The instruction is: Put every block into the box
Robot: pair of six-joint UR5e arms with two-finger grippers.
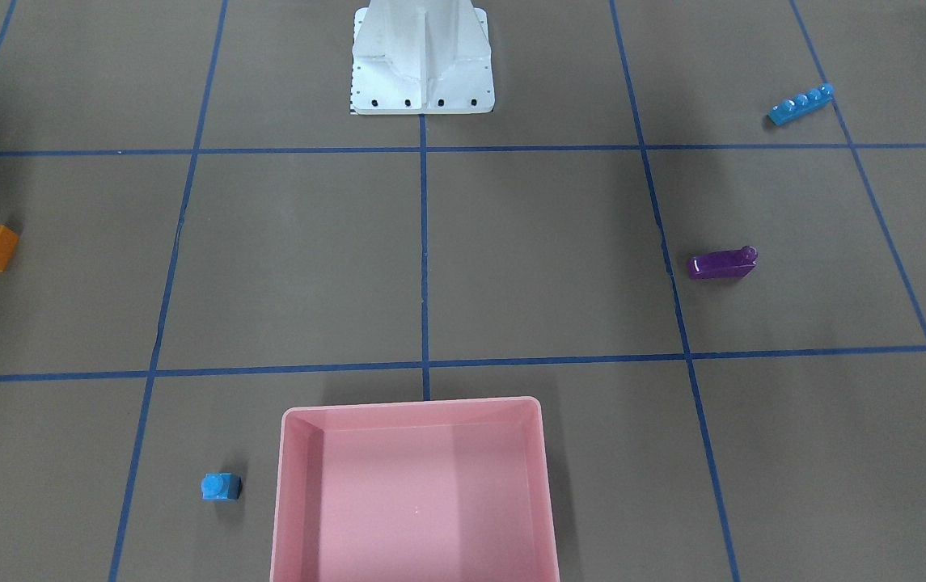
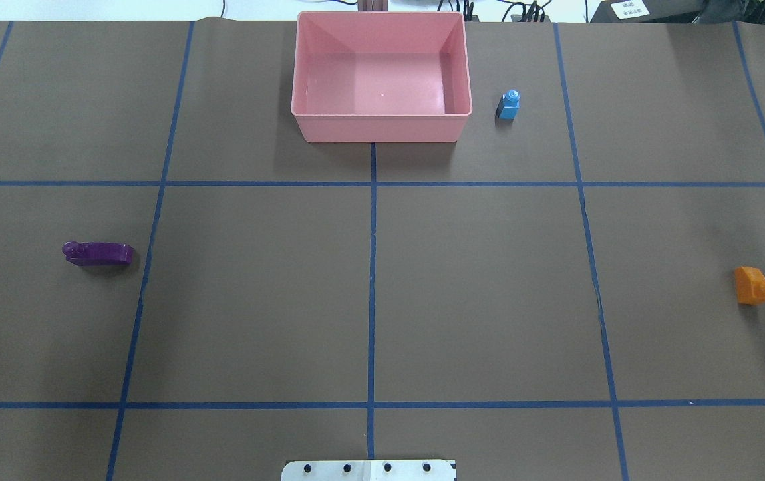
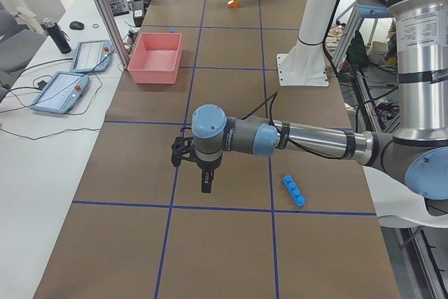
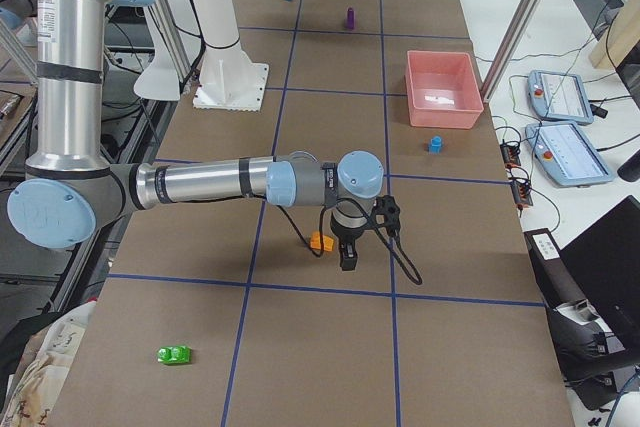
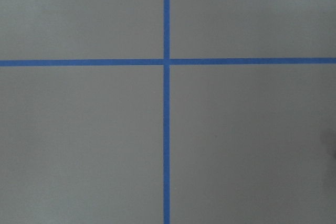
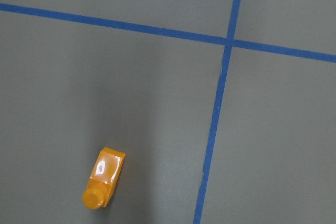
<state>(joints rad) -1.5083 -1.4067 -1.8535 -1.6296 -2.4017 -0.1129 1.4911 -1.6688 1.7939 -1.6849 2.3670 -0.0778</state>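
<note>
The pink box (image 2: 375,128) stands empty at the table's far middle. The small blue cube (image 2: 508,105) stands just right of it. The purple sloped block (image 2: 98,253) lies at the left and the orange sloped block (image 2: 753,286) at the right. The long blue bar (image 1: 801,104) lies near the robot's left side. The green brick (image 4: 174,354) lies at the table's right end. My left gripper (image 3: 205,183) hangs above the table beside the blue bar (image 3: 294,190). My right gripper (image 4: 348,257) hangs just beside the orange block (image 4: 321,242). I cannot tell whether either is open or shut.
The white base plate (image 1: 422,89) stands at the robot's side of the table. Blue tape lines grid the brown table. Teach pendants (image 3: 59,92) lie on the white bench past the box's side.
</note>
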